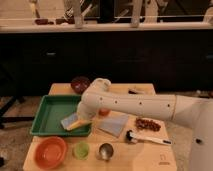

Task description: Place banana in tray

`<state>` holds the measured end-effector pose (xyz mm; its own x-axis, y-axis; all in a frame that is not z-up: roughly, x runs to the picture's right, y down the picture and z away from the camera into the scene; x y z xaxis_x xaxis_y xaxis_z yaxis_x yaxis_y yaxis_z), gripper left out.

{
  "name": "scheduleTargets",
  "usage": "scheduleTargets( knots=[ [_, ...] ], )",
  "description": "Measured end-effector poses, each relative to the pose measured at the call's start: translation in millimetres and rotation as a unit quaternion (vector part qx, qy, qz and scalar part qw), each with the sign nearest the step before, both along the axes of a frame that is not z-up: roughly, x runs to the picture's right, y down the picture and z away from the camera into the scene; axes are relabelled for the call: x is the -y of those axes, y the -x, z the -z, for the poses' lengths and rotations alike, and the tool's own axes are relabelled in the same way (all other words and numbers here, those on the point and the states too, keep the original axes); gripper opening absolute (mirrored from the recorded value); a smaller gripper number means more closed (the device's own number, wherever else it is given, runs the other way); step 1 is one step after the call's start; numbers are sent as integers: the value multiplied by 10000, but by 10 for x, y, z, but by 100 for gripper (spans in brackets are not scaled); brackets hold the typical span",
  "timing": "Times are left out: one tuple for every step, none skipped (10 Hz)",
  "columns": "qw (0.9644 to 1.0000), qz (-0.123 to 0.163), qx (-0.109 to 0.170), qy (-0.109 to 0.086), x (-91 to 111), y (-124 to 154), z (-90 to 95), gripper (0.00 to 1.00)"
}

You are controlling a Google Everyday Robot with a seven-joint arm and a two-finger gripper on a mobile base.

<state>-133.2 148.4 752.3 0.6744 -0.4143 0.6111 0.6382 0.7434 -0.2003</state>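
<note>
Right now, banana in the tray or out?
Out: the banana is still held over the tray floor near its right rim, gripper above it.
</note>
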Motion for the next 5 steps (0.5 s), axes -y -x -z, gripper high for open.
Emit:
scheduleTargets(
  knots=[
    [10000,27,21,3,17,59,-19,0],
    [10000,35,43,4,53,116,-41,0],
    [10000,40,74,12,72,181,-54,0],
    [9999,42,147,40,88,281,-65,0],
    [9998,0,191,73,105,312,-89,0]
  ],
)
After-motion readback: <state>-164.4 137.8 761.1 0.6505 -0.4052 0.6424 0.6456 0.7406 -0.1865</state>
